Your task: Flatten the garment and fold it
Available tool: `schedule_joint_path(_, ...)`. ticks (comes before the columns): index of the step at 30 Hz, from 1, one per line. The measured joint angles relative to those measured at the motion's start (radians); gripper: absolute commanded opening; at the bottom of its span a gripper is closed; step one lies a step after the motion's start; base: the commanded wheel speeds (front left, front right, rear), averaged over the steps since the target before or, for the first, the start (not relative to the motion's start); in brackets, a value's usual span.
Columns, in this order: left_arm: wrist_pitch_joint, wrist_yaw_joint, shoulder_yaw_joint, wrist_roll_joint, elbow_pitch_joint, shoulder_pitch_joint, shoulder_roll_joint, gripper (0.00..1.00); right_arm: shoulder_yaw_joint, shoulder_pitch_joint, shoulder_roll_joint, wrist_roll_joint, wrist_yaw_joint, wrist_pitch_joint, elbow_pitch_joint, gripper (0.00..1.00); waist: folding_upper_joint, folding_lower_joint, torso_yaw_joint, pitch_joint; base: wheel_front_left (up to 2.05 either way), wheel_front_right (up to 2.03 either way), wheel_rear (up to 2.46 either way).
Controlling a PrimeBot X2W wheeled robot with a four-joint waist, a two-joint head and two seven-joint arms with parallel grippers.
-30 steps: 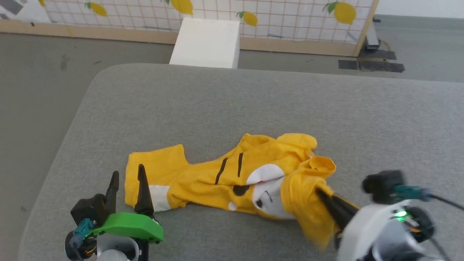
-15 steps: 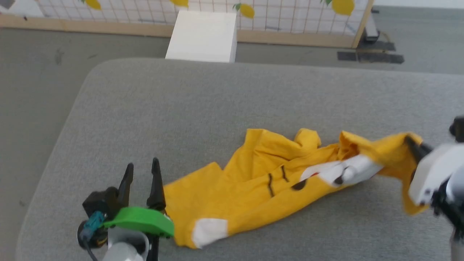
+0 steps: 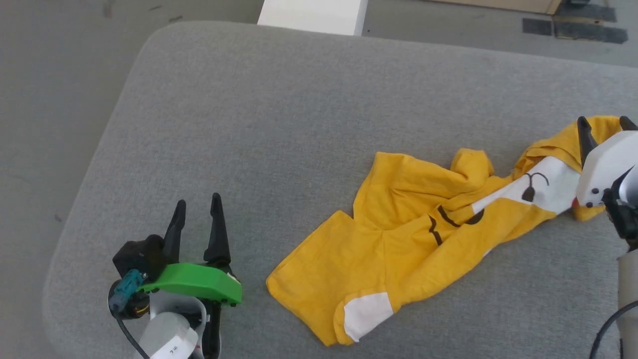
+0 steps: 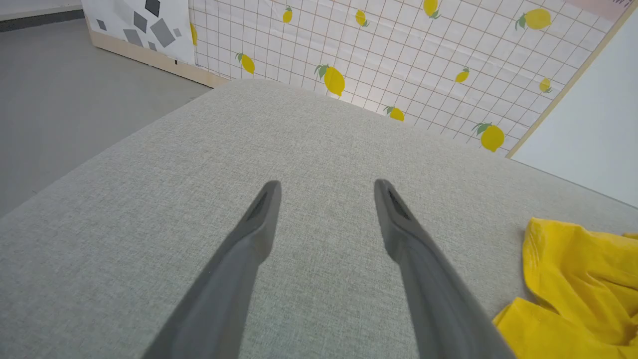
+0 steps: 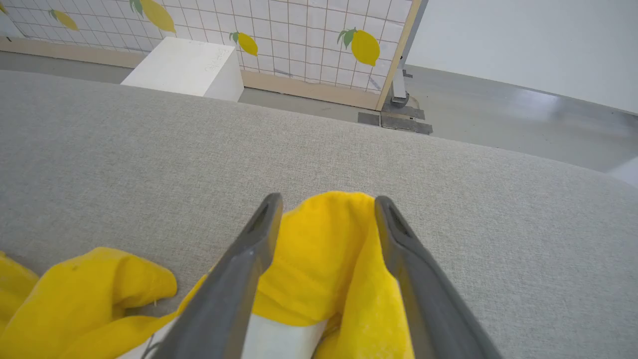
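Garment (image 3: 398, 239) lies crumpled on the grey pad (image 3: 299, 99), one end bunched between the right gripper's (image 5: 326, 202) spread, released fingers.

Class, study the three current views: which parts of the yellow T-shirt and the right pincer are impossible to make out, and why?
Garment, head view: its own folds hide most of the printed face; the white casing covers its right end.
Garment, left wrist view: cut off by the right and bottom edges.
Right pincer, head view: the casing hides most of one finger.
Right wrist view: cloth lies between the open fingers; contact unclear.
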State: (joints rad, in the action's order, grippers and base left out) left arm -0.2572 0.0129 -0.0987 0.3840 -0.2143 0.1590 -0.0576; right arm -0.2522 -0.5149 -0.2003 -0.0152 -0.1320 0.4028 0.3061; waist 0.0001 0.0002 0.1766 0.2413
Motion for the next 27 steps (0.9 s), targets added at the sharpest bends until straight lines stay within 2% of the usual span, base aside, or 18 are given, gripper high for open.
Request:
schedule_joint_path(4, 0.0, 0.0, 0.009, -0.006, -0.003, -0.001, 0.002, 1.0, -0.044, 0.056, 0.053, -0.049, 0.0, -0.079, -0.048, 1.0, 0.0, 0.0, 0.002, -0.006, 0.0, 0.0, 0.0)
schedule_joint_path(6, 0.0, 0.0, 0.017, -0.01, -0.003, -0.004, 0.002, 1.0, -0.071, 0.118, 0.094, -0.054, 0.0, -0.12, -0.091, 1.0, 0.0, 0.0, -0.004, -0.015, 0.0, 0.0, 0.0)
schedule_joint_path(10, 0.0, -0.004, 0.022, -0.028, -0.003, -0.01, 0.002, 1.0, -0.085, 0.251, 0.132, -0.052, 0.0, -0.21, -0.177, 1.0, 0.0, 0.0, -0.025, -0.042, 0.0, 0.0, 0.0)
schedule_joint_path(14, 0.0, -0.004, 0.024, -0.036, -0.003, -0.023, 0.003, 1.0, -0.011, 0.391, 0.146, 0.038, 0.0, -0.295, -0.228, 1.0, 0.0, -0.0002, -0.06, -0.076, 0.0, 0.0, 0.0)
schedule_joint_path(16, 0.0, -0.005, 0.026, -0.039, -0.004, -0.029, 0.004, 1.0, 0.058, 0.453, 0.146, 0.107, 0.0, -0.334, -0.238, 1.0, 0.0, -0.0002, -0.077, -0.094, 0.0, 0.0, 0.0)
schedule_joint_path(19, 0.0, -0.005, 0.026, -0.041, -0.006, -0.04, 0.004, 1.0, 0.161, 0.513, 0.149, 0.151, 0.0, -0.367, -0.26, 1.0, 0.0, -0.0002, -0.096, -0.12, 0.0, 0.0, 0.0)
schedule_joint_path(20, 0.0, -0.005, 0.026, -0.043, -0.007, -0.047, 0.004, 1.0, 0.23, 0.533, 0.15, 0.165, 0.0, -0.376, -0.266, 1.0, 0.0, -0.0002, -0.11, -0.141, 0.0, 0.0, 0.0)
schedule_joint_path(25, 0.007, -0.023, 0.002, -0.049, -0.035, -0.051, 0.004, 1.0, 0.318, 0.535, 0.151, 0.191, 0.0, -0.372, -0.252, 1.0, -0.0001, -0.0002, -0.12, -0.163, 0.0, 0.0, 0.0)
schedule_joint_path(27, 0.054, -0.039, -0.027, -0.051, -0.063, -0.051, 0.004, 1.0, 0.332, 0.535, 0.151, 0.196, 0.0, -0.372, -0.25, 1.0, 0.0, -0.0002, -0.115, -0.165, 0.0, 0.0, 0.0)
